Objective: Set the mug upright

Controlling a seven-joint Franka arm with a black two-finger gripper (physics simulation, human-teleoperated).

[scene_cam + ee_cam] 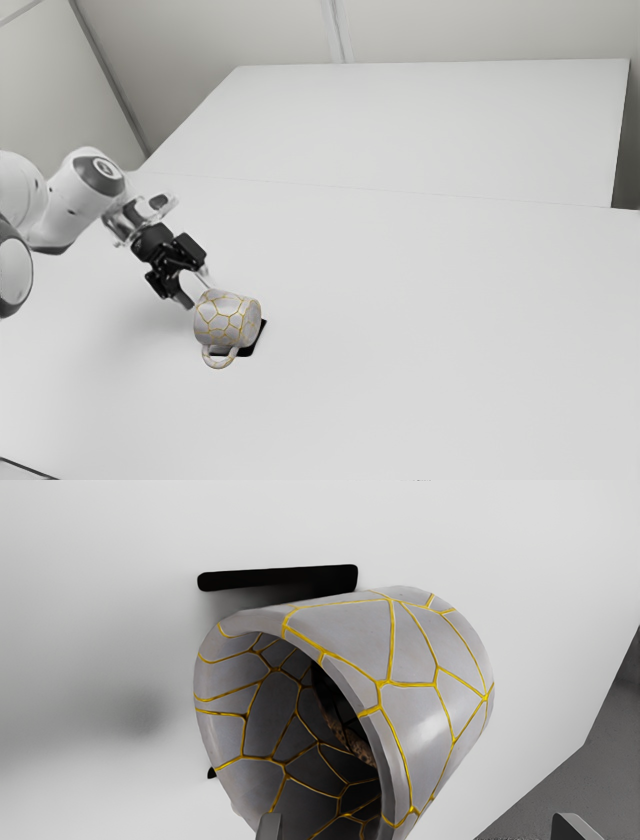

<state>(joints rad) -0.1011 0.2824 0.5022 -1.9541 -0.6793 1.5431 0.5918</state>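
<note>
- Bench (420,300): spread across most of the exterior frame; everything is carried on it.
- Arm (85,190): brought in from the exterior frame's left, angled down toward the mug, presumably for a rim approach.
- Tool (197,290): open, nothing gripped. Fingers (270,827) are set wide at the wrist frame's bottom edge, likely so the mug wall can be straddled.
- Mug (226,320): tipped on its side, lower left of centre in the exterior frame, mouth turned to the tool. Not upright; the wall looks reachable through the mouth.
- Black flat item (250,347): partly covered by the mug; whether weight is borne by it can't be told.
- Handle (219,360): pointed to the exterior frame's bottom; rolling is probably limited by it.
</note>
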